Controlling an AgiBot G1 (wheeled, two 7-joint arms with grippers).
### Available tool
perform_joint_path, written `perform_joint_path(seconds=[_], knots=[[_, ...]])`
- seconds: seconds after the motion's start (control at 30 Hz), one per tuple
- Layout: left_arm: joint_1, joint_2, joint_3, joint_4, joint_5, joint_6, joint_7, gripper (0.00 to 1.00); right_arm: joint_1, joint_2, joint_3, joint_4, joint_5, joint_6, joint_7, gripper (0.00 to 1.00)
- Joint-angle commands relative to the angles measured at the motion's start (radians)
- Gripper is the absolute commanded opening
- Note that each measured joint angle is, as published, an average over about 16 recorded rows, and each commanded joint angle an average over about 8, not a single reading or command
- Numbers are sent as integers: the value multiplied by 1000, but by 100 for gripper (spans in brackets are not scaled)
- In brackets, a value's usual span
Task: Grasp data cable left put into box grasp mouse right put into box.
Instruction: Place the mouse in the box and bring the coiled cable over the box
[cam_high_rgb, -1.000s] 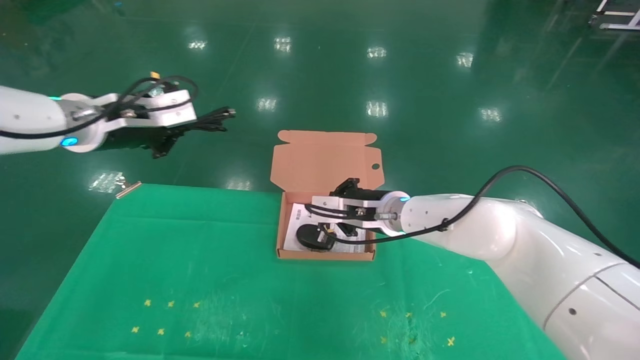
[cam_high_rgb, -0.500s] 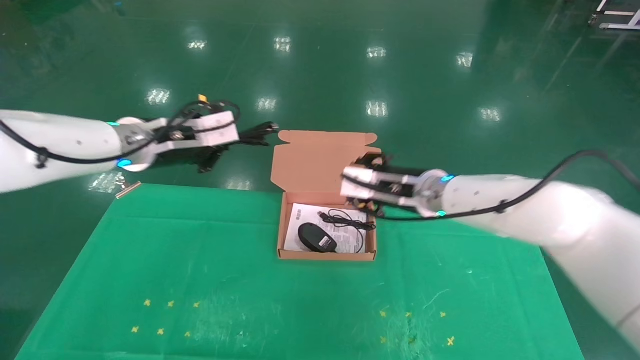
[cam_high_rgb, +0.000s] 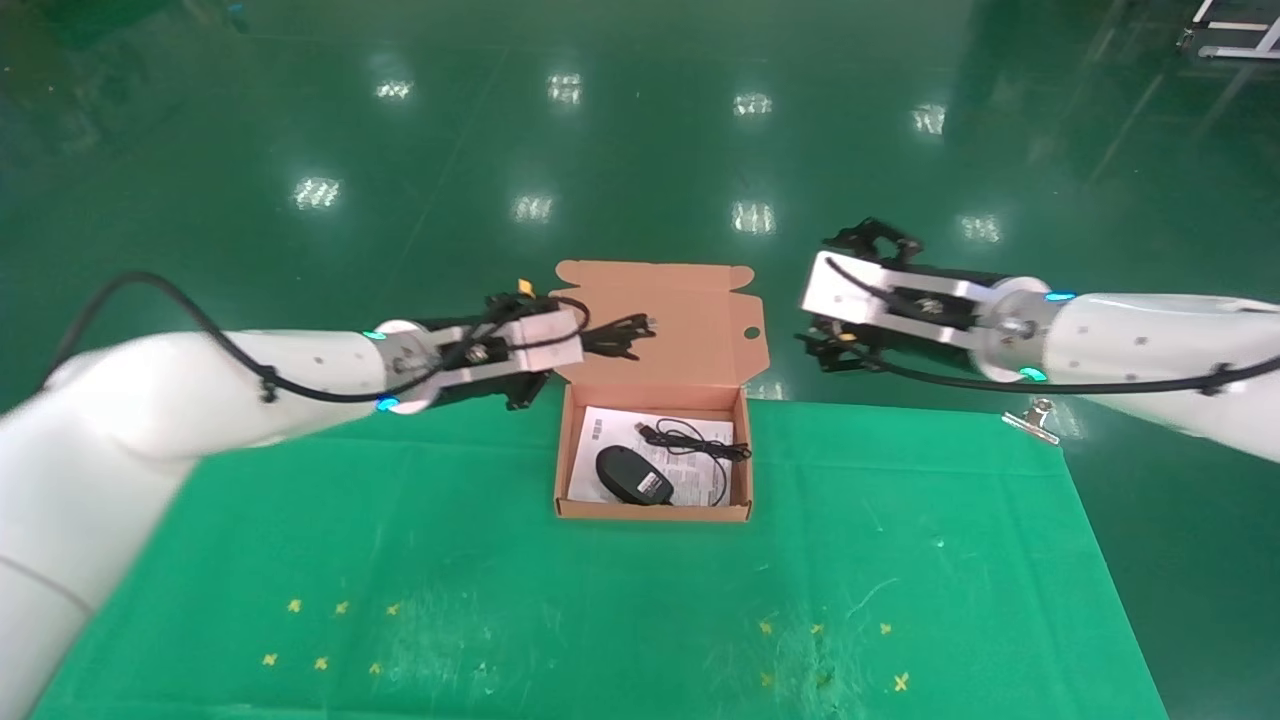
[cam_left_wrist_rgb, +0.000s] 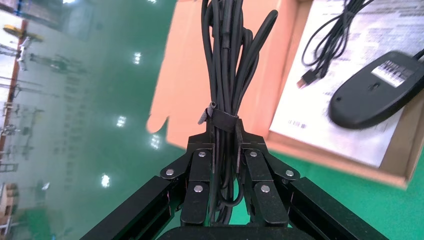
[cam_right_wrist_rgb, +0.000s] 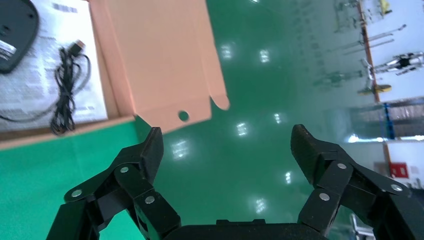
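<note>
We see the left gripper (cam_left_wrist_rgb: 225, 150) clamped on the data cable (cam_left_wrist_rgb: 227, 65), held by the lid to drop into the box (cam_high_rgb: 563, 470); the mouse (cam_high_rgb: 632, 474) lies inside, the right gripper (cam_right_wrist_rgb: 227, 150) empty, spread wide, clear.

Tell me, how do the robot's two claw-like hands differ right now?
The left end effector is shut on the bundled black data cable, while the right end effector is open and empty. The left one hovers at the orange-brown cardboard box, by its raised lid; the right one hangs off the green table, right of that lid. Both have black fingers.
</note>
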Motion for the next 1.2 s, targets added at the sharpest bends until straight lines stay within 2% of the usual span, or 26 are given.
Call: perform_joint_path(seconds=[0.03,0.3,0.57,0.6,0.83,0.87,1.2], knots=[[4,36,-4,65,-31,-30,67,0,3,36,2,34,-12,-3,29,100],[21,77,51,152,-208,-57,256,0,4,140,6,159,-72,-20,149,100],[30,80,154,160,-363,-77,322,0,6,194,7,248,-130,-36,232,100],[30,80,164,161,-376,-80,326,6,6,196,7,254,-135,-37,239,100],[30,83,207,175,-441,-92,332,93,6,206,7,278,-160,-40,266,100],[30,83,209,177,-446,-93,331,100,6,207,7,279,-162,-40,267,100],[29,82,204,173,-436,-93,331,100,6,204,6,275,-159,-41,264,100]])
